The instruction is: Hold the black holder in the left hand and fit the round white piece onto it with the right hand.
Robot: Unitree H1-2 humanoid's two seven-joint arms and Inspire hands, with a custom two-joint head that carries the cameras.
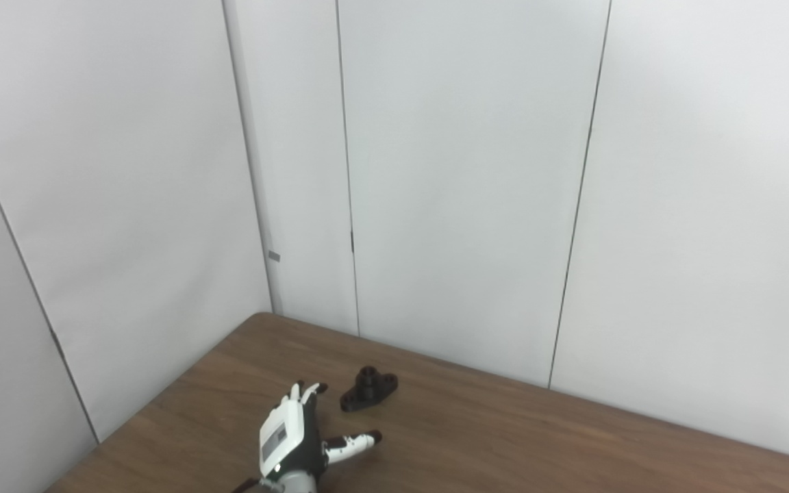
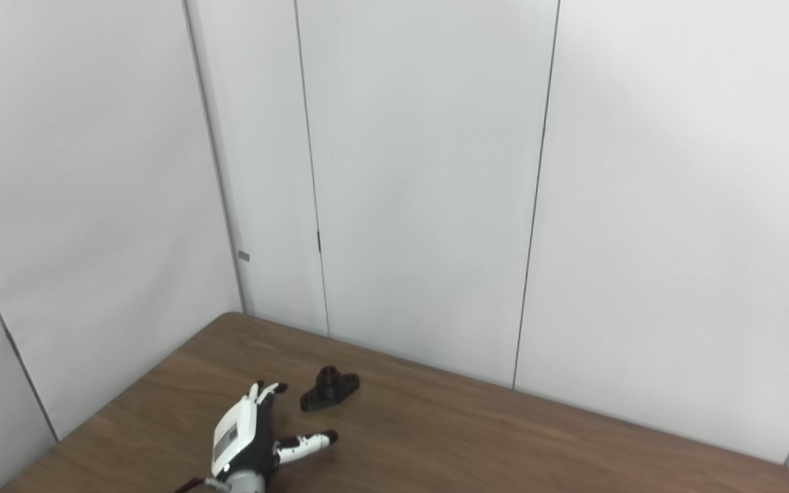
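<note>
— While I watch both head cameras, I see the left hand (image 1: 293, 438) low over the brown table (image 1: 504, 438), its fingers (image 1: 302, 392) stretched forward and its thumb (image 1: 353, 442) thrown out to the right — spread wide, holding nothing.

— And the black holder?

— I see the black holder (image 1: 368, 389) lying flat on the wood, just beyond and to the right of the fingertips, apart from them, near the table's far edge by the white wall panels (image 1: 463, 171).

— Do the two views differ?

— Barely. I get a thin extra panel seam at the lower right corner in the right eye view, and more of the left wall in the left eye view. I see no right hand in either.
</note>
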